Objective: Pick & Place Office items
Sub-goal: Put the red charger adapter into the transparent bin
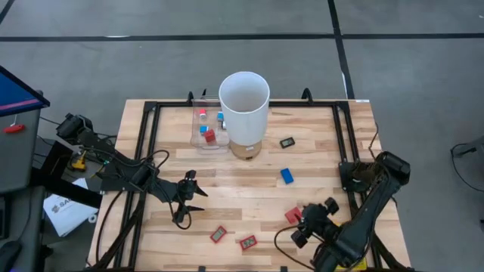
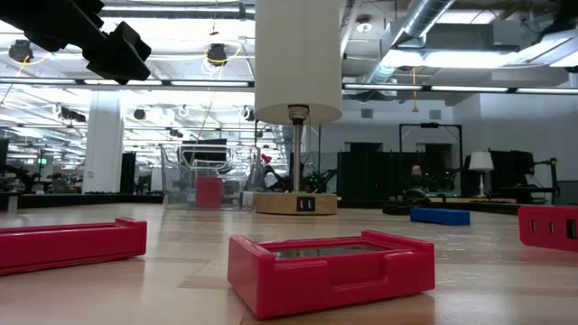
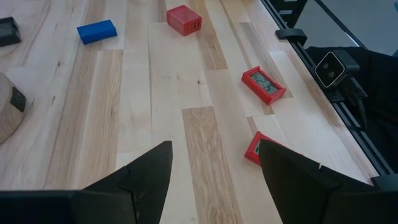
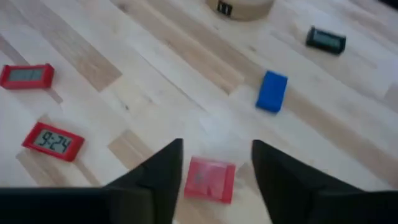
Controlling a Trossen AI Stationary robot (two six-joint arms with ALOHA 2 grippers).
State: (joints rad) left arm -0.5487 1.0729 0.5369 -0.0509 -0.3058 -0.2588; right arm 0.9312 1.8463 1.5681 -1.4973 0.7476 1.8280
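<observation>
I have the right pincer (image 1: pixel 302 223) hanging parted at about 5 o'clock on the pale wooden desk (image 1: pixel 249 189), its dark fingers (image 4: pixel 158 177) straddling a plain red rectangular block (image 4: pixel 209 179) on the boards; whether they touch it I cannot tell. The left pincer (image 1: pixel 189 198) sits at about 8 o'clock, also spread and gripping nothing, its fingers (image 3: pixel 146 174) over bare wood.

Two flat red rectangular clocks with dark display faces lie toward 6 o'clock: the left red clock (image 1: pixel 218 234) and, just beside it, the right red clock (image 1: pixel 247 242); in the low view the nearer one (image 2: pixel 330 269) fills the foreground. A small blue rectangular block (image 1: pixel 287 175) rests near the centre, at about 3 o'clock of it, and a small black rectangular clock (image 1: pixel 287 142) lies further toward 1 o'clock.

At 12 o'clock stands a tall white cylinder (image 1: pixel 244 109) on a round wooden base (image 1: pixel 246 149). Touching its 9 o'clock side is a clear plastic box (image 1: pixel 208 128) holding small red and blue pieces (image 1: pixel 209 136)
</observation>
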